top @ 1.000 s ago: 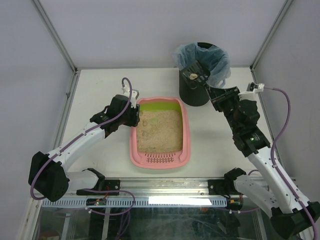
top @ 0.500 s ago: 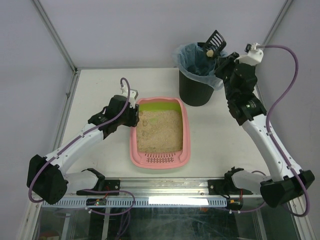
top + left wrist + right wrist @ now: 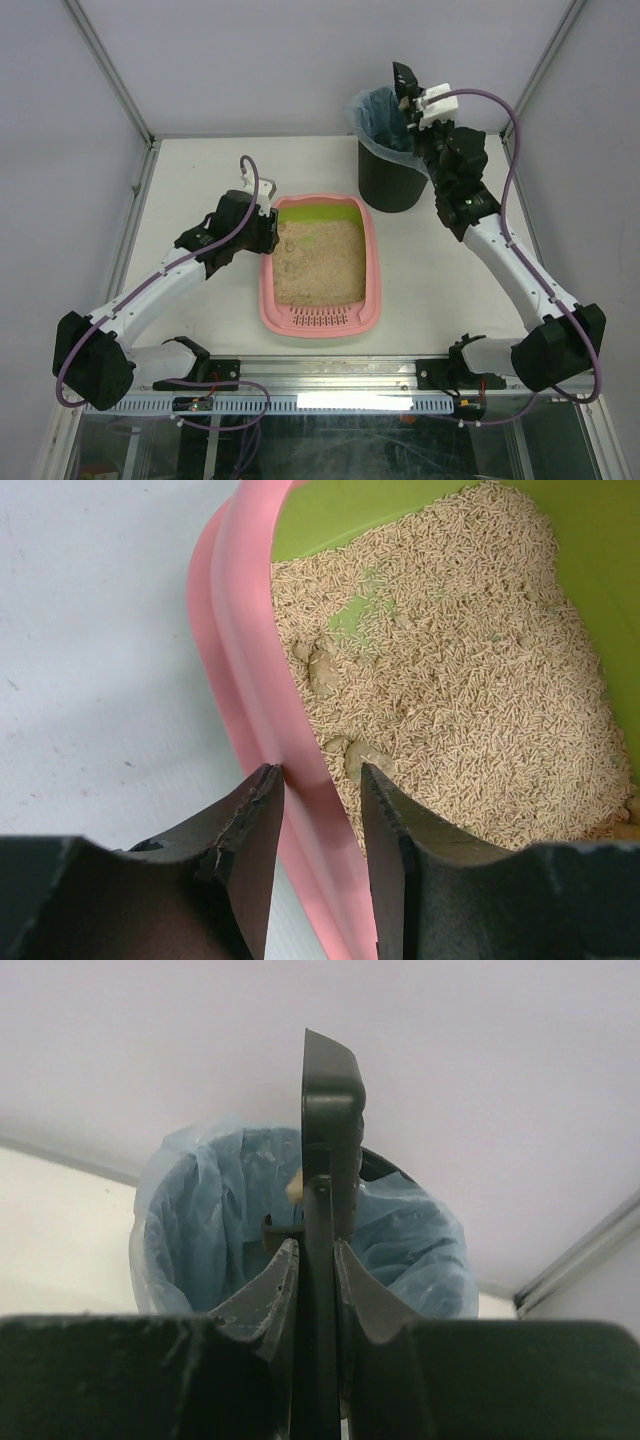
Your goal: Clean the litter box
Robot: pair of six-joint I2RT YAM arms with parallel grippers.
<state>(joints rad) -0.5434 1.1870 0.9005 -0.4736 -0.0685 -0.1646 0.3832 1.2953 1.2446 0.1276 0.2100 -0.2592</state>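
The pink litter box [image 3: 372, 270] with its lime-green inner wall and beige litter [image 3: 320, 262] lies mid-table, grille toward the near edge. My left gripper [image 3: 265, 232] is part open over its far left rim [image 3: 235, 650], one finger outside and one inside [image 3: 320, 780]. Beige clumps [image 3: 320, 665] lie in the litter near it. My right gripper [image 3: 415, 105] is shut on the handle of the black slotted scoop [image 3: 403, 82], held on edge above the bin. In the right wrist view the scoop [image 3: 330, 1090] stands upright between the fingers [image 3: 316, 1250], with a small beige clump [image 3: 293, 1186] beside it.
The black cylindrical bin [image 3: 388, 180] with a pale blue bag [image 3: 200, 1200] stands at the back right, just beyond the litter box's far right corner. Metal frame posts rise at the table's back corners. White table [image 3: 200, 180] surrounds the box.
My right arm has lifted the scoop from low at the bin's mouth to above its far rim and turned it on edge. The left arm and the litter box have not moved.
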